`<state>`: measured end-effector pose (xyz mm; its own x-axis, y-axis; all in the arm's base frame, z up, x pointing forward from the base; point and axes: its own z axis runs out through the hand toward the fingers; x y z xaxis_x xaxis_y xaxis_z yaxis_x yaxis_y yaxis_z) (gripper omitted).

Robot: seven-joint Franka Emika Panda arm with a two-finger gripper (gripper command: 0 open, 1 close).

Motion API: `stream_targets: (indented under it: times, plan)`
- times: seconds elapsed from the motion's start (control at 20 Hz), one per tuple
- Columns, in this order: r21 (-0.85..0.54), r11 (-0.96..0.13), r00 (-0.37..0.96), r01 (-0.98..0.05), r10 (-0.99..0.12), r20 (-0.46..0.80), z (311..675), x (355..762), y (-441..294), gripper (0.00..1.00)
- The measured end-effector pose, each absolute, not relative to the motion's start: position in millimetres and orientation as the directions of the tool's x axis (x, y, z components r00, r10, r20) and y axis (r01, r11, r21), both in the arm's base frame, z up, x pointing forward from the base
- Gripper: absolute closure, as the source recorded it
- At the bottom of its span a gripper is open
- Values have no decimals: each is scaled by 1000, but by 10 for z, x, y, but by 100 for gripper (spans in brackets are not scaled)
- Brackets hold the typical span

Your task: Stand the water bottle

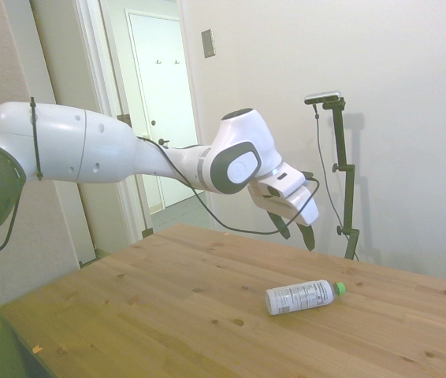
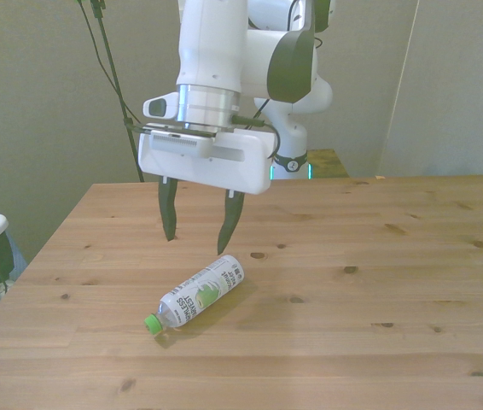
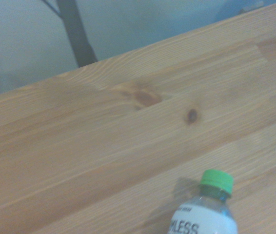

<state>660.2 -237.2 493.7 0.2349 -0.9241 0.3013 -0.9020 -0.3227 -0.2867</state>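
Lying flat, water bottle (image 2: 200,295); fingers (image 2: 170,212) apart above.

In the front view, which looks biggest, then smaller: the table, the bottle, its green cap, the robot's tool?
1. The wooden table, by far.
2. The tool, though it hangs nearer the camera's height, so this is unsure.
3. The water bottle.
4. Its green cap.

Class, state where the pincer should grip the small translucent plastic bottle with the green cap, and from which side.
Probably across the labelled body of the small translucent plastic bottle, coming from above: it lies on its side on the wooden table, and the open pincer hangs above it.
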Motion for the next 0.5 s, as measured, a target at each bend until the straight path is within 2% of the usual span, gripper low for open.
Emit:
stream_targets:
  times: [0.5]
  plan:
    - [-277,-207,116,-938,-943,312,4242,6912,-2894,0]
